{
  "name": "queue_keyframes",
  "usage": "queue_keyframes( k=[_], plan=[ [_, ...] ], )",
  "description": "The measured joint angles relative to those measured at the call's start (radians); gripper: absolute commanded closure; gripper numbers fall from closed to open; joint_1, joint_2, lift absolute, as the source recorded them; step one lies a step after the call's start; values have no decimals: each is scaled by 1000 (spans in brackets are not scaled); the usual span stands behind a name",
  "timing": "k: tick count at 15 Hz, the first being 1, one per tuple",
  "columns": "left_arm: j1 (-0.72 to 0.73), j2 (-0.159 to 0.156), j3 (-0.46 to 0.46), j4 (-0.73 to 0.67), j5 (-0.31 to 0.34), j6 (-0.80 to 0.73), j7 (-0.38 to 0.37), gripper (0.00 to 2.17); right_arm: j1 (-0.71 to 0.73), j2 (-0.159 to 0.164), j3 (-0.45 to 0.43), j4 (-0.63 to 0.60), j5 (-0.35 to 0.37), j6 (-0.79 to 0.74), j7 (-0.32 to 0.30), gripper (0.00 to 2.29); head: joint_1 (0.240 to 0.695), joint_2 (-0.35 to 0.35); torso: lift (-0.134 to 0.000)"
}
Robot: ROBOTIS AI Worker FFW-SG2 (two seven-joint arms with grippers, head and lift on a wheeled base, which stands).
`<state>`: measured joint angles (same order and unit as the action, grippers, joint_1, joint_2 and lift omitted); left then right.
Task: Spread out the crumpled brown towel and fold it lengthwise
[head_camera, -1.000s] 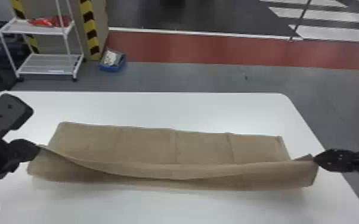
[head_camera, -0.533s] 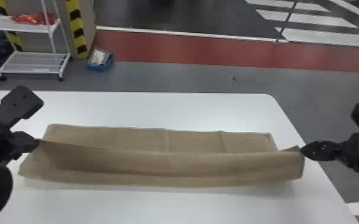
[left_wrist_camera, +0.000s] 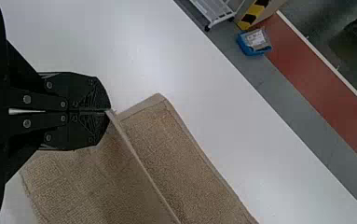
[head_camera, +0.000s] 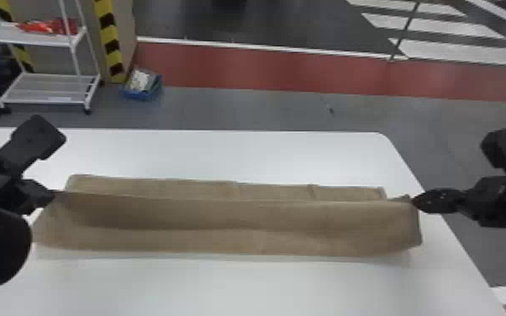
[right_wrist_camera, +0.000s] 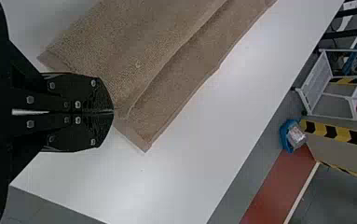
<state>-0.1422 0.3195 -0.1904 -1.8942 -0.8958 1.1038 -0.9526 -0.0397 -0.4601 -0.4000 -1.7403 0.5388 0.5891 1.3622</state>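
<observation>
No text, label, brand, number or sign can be read.
</observation>
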Motion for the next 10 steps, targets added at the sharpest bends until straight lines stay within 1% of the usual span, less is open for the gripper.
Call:
queue_keyframes(
  k=[2, 4, 8, 10],
  plan=[
    [-18, -7, -5, 7, 5, 0, 8, 1781, -47, 8, 17, 11, -1, 37, 0, 1430, 695, -141, -124],
    [-41, -16, -9, 28, 10, 0, 11, 1781, -96, 8, 30, 40, 9, 60, 0, 1430, 695, -143, -124],
    [-96, -36, -31, 109, 22, 0, 40, 1781, -164, 5, 76, 136, 62, 63, 0, 1430, 695, -148, -124],
    [-115, -40, -27, 127, 34, 0, 44, 1781, -183, 3, 72, 167, 63, 57, 0, 1430, 695, -151, -124]
  ],
)
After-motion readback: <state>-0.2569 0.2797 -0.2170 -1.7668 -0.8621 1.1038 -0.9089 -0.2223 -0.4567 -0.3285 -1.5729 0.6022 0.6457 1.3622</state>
